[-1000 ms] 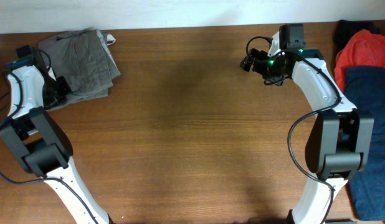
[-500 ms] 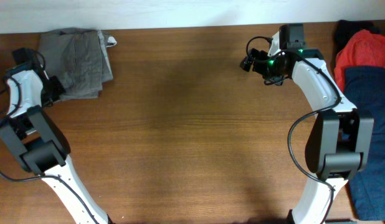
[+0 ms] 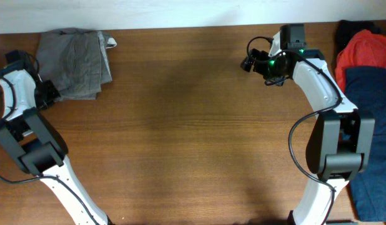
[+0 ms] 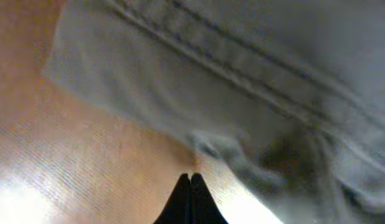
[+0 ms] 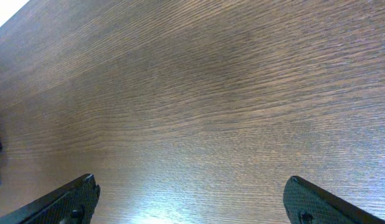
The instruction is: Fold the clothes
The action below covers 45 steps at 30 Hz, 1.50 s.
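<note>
The grey-olive clothes (image 3: pixel 74 62) lie folded in a compact pile at the table's far left, a small white tag at the upper right corner. My left gripper (image 3: pixel 43 95) is just left of the pile's lower edge. In the left wrist view its fingers (image 4: pixel 190 180) are pressed together with nothing between them, close to the fabric's seamed edge (image 4: pixel 242 74). My right gripper (image 3: pixel 250 61) is at the far right-centre, open and empty over bare wood (image 5: pixel 192 180).
A red garment (image 3: pixel 363 50) and a dark blue garment (image 3: pixel 374 125) lie at the right edge of the wooden table (image 3: pixel 193 137). A dark item sits behind the red one.
The pile has been pushed left and looks more compact. My left gripper has moved left, off the fabric. The right arm has not moved.
</note>
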### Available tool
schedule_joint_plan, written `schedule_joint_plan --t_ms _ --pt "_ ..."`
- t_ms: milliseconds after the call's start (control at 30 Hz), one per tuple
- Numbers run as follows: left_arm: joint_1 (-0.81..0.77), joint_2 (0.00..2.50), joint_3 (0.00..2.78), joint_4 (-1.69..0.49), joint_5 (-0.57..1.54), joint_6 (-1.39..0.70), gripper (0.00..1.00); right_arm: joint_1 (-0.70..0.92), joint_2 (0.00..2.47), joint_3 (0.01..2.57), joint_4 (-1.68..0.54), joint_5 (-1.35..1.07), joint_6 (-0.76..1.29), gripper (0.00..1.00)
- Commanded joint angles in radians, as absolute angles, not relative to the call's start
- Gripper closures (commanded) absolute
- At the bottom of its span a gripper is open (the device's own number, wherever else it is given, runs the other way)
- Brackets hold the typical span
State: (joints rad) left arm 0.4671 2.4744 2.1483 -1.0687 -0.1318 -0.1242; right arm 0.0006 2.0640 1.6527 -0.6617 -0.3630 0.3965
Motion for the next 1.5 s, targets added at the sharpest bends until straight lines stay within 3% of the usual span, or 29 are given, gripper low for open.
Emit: schedule_joint_plan --t_ms 0,100,167,200,233,300,500,767,900,1033,1067,1100,1267,1467 --pt "0.453 2.439 2.278 -1.151 -0.101 -0.119 0.99 -0.001 2.065 1.655 -0.662 -0.354 0.400 0.01" --pt "0.453 2.404 2.365 -1.251 -0.023 -0.119 0.93 -0.001 2.065 1.655 -0.662 -0.354 0.400 0.01" --pt "0.453 2.379 2.413 -1.311 0.015 -0.118 0.83 -0.001 2.065 1.655 -0.662 -0.353 0.400 0.01" --pt "0.453 2.363 2.437 -1.347 0.041 -0.111 0.71 -0.001 2.065 1.655 -0.662 -0.354 0.401 0.01" --pt "0.452 2.342 2.456 -1.385 0.079 -0.081 0.43 -0.001 2.065 1.655 -0.662 -0.353 0.400 0.01" --pt "0.452 2.306 2.464 -1.446 0.155 -0.026 0.30 -0.001 2.065 1.655 -0.662 -0.354 0.400 0.01" --pt "0.422 2.164 2.464 -1.655 0.267 0.024 0.30 -0.001 2.065 1.655 -0.662 -0.354 0.400 0.01" --pt "0.233 1.814 2.463 -1.659 0.276 0.023 0.30 -0.001 2.065 1.655 -0.662 -0.354 0.400 0.01" --pt "0.058 1.666 2.439 -1.671 0.281 0.023 0.29 -0.001 2.065 1.655 -0.662 -0.354 0.400 0.01" --pt "-0.221 1.524 2.328 -1.649 0.210 0.023 0.29 -0.001 2.065 1.655 -0.662 -0.354 0.400 0.01" --pt "-0.281 1.496 2.293 -1.633 0.182 0.023 0.23 -0.001 2.065 1.655 -0.662 -0.354 0.400 0.01" --pt "-0.380 1.445 2.225 -1.595 0.131 0.004 0.01 -0.001 2.065 1.655 -0.662 -0.354 0.401 0.01" --pt "-0.638 1.276 1.937 -1.423 0.028 -0.064 0.01 -0.001 2.065 1.655 -0.662 -0.353 0.401 0.01" --pt "-0.666 1.236 1.853 -1.455 0.037 -0.064 0.01 -0.001 2.065 1.655 -0.662 -0.354 0.401 0.01"
